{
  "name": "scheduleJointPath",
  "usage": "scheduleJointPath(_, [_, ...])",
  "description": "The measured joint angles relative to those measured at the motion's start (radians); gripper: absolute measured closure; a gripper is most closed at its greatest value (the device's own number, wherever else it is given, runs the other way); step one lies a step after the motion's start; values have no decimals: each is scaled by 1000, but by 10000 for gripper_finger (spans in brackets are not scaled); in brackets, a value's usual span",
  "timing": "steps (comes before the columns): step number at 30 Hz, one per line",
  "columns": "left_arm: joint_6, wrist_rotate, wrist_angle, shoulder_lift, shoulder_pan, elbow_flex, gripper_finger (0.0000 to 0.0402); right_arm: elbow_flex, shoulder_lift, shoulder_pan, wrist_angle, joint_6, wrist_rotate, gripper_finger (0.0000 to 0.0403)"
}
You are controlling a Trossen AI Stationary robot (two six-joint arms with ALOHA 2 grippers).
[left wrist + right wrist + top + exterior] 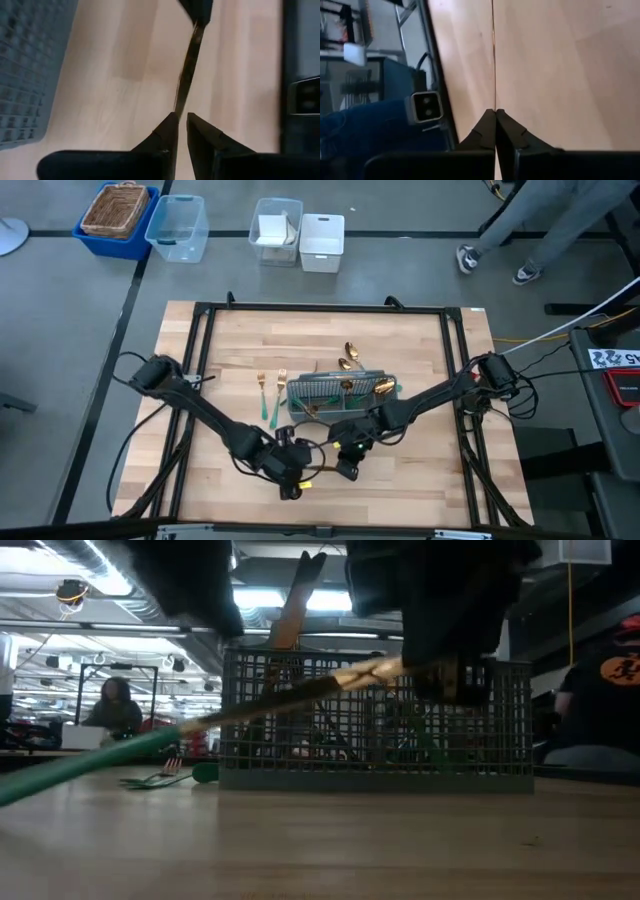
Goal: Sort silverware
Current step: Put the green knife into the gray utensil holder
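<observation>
On the wood table (pixel 420 470), near front edge, your left gripper (pixel 292 483) sits left of centre, fingers (pixel 167 131) nearly closed on the end of a thin gold-and-teal utensil (pixel 150 745); your right gripper (pixel 345 467) just beside it pinches the other end, fingers (pixel 488 127) pressed together. Behind both, grey mesh caddy (pixel 335 395) holds some silverware; two forks (pixel 270 392) lie left of it, two spoons (pixel 347 356) behind it
</observation>
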Motion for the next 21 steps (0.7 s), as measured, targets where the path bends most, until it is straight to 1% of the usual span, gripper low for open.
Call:
scheduleJointPath(4, [0,-3,-6,-89,-21,0,373,88,0,2,-142,-53,-17,402])
scheduleJointPath(6, [0,-26,-4,-142,-33,0,373,146,-2,1,-225,-94,-16,402])
scheduleJointPath(14, [8,-207,-68,-301,-92,1,373,429,-4,-3,-525,-212,9,402])
scheduleJointPath(18, [17,-225,-106,-342,-105,2,373,600,4,-10,-722,-252,33,402])
scheduleJointPath(21, [40,-230,-111,-365,-104,5,373,728,8,-27,-900,-263,83,403])
